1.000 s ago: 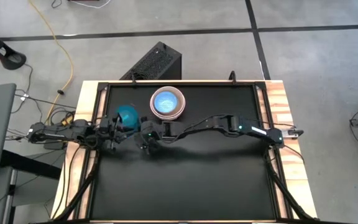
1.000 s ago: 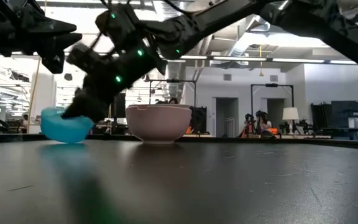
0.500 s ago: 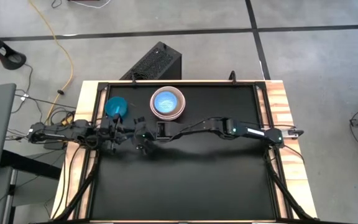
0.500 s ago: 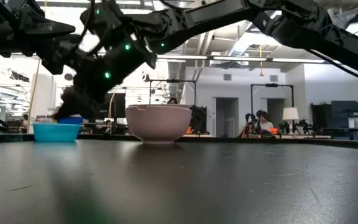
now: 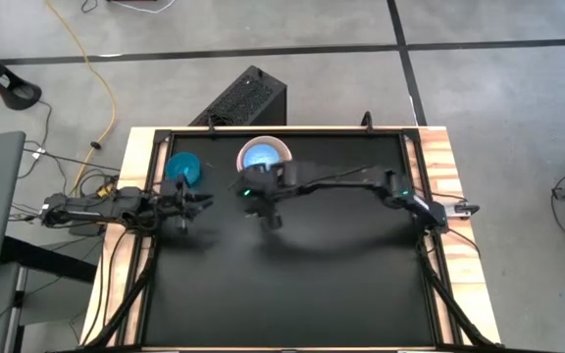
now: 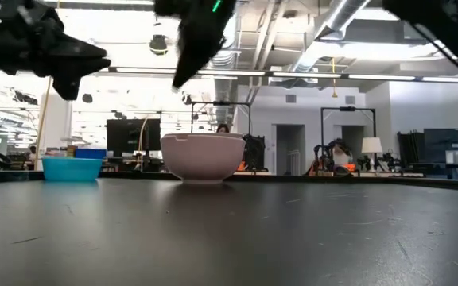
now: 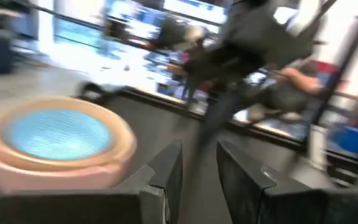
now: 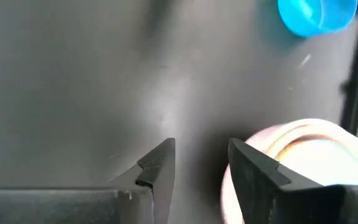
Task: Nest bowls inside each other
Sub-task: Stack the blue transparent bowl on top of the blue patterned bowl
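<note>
A small teal bowl (image 5: 184,167) stands upright on its base near the table's far left corner, also seen in the low view (image 6: 71,168). To its right sits a stack of bowls (image 5: 263,159), pale pink outside (image 6: 203,156) with a light blue bowl inside (image 7: 58,134). My right gripper (image 5: 245,194) hangs open high above the table just in front of the stack, empty (image 8: 201,155). My left gripper (image 5: 200,200) waits at the left edge, level and open, with nothing between its fingers (image 7: 197,162).
The black table top (image 5: 292,275) lies bare over its middle, right and near parts. A raised black rim (image 5: 282,132) runs along the far edge behind the bowls. My right arm (image 5: 361,181) stretches across the table from the right side.
The teal bowl, tilted against my right gripper a second ago, has gone toward the far left corner and now stands upright there. My right gripper has since risen well clear of the table and swung right, toward the stack, tipping more steeply downward.
</note>
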{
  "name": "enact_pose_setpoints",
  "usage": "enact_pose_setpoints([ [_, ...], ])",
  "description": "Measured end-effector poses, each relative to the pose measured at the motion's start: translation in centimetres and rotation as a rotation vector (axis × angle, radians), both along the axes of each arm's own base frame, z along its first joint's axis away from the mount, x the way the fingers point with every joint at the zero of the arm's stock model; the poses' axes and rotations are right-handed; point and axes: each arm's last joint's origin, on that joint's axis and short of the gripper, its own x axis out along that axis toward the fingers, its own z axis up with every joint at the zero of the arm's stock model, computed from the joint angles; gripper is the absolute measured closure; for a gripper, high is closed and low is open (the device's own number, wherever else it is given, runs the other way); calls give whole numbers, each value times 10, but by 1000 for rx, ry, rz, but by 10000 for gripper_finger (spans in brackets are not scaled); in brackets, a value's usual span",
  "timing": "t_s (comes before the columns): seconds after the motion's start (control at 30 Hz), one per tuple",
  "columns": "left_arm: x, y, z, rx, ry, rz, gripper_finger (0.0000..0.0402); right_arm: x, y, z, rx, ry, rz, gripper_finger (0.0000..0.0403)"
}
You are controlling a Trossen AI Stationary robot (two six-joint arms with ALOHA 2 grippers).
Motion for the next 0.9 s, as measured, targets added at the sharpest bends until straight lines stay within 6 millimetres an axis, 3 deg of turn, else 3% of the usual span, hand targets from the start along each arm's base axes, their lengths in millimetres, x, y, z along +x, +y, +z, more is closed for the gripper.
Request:
enact_pose_setpoints([
  [0.17,-2,14,28,8,204,275,313,-54,-3,51,154,84,-29,237],
  [0.37,6,36,58,-144,553,563,313,-94,-2,74,186,91,-79,237],
  [0.57,36,69,62,-244,867,617,313,-111,0,58,197,14,-82,237],
  [0.7,51,94,42,-293,1040,607,313,-126,0,38,214,-20,-105,237],
  [0.9,54,121,16,-396,1181,637,313,-144,0,9,244,-6,-155,237],
])
